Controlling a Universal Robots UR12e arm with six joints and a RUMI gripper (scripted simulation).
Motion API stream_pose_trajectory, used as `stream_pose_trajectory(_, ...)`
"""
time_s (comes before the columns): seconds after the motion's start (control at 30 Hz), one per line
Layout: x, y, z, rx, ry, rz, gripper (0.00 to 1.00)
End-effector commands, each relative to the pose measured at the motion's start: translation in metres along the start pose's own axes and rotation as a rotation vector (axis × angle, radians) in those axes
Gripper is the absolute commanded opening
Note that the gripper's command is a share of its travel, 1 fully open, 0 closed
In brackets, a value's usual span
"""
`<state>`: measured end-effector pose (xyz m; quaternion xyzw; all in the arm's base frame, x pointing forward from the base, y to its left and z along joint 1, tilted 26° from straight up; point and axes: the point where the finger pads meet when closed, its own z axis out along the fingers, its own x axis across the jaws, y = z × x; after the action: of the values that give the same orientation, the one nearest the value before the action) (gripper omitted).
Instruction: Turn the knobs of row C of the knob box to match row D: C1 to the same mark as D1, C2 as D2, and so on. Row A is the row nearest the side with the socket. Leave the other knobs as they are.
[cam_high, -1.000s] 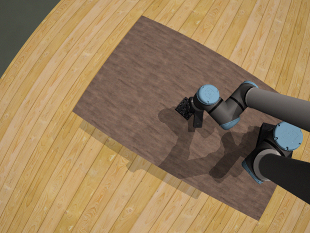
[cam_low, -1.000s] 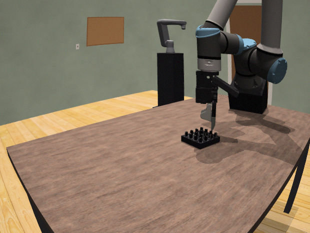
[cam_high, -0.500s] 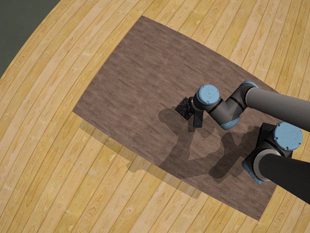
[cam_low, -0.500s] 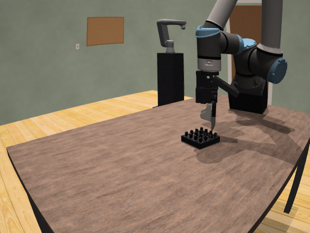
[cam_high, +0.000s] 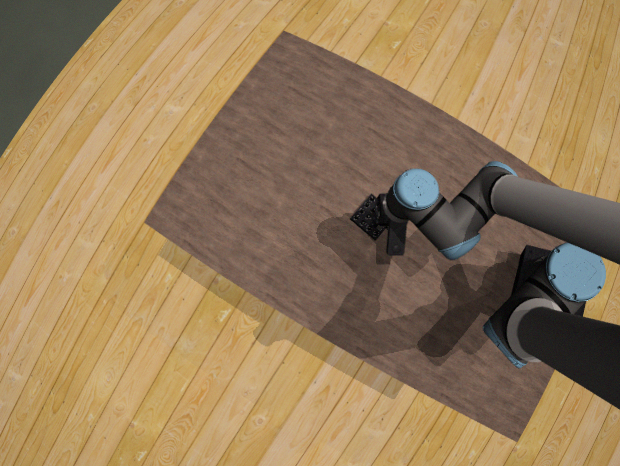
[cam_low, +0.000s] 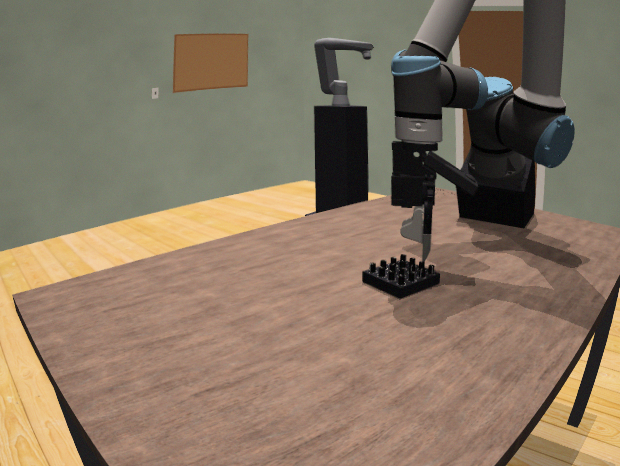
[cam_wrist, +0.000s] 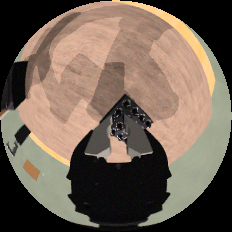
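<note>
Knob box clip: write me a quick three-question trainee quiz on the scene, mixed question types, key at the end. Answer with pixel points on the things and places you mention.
1. True or false: the knob box (cam_high: 369, 217) (cam_low: 400, 289) (cam_wrist: 125, 96) rests on the brown table (cam_high: 280, 135) (cam_low: 250, 350) (cam_wrist: 195, 95).

2. Multiple choice: where is the gripper (cam_low: 425, 258) (cam_wrist: 118, 115) in the exterior view?
a) Beside the arm's black base
b) Over the knob box
c) Over the table's near edge
d) In front of the orange-brown wall board (cam_low: 210, 63) (cam_wrist: 31, 170)

3. Fill in the blank: the second, smaller arm (cam_low: 328, 67) in the exterior view stands on a ____ pedestal.

Key: 1. true; 2. b; 3. black
</note>
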<state>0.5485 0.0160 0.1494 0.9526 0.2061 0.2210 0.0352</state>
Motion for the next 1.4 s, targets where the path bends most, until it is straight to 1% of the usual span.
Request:
stream_pose_trajectory(0.0,0.003,0.001,-0.001,-0.002,0.002,-0.002,0.11)
stream_pose_trajectory(0.37,0.003,0.001,0.001,-0.001,0.002,-0.002,0.11)
stream_pose_trajectory(1.0,0.001,-0.002,0.014,0.002,-0.001,-0.001,0.11)
stream_pose_trajectory(1.37,0.0,-0.001,0.015,0.001,-0.001,-0.001,0.11)
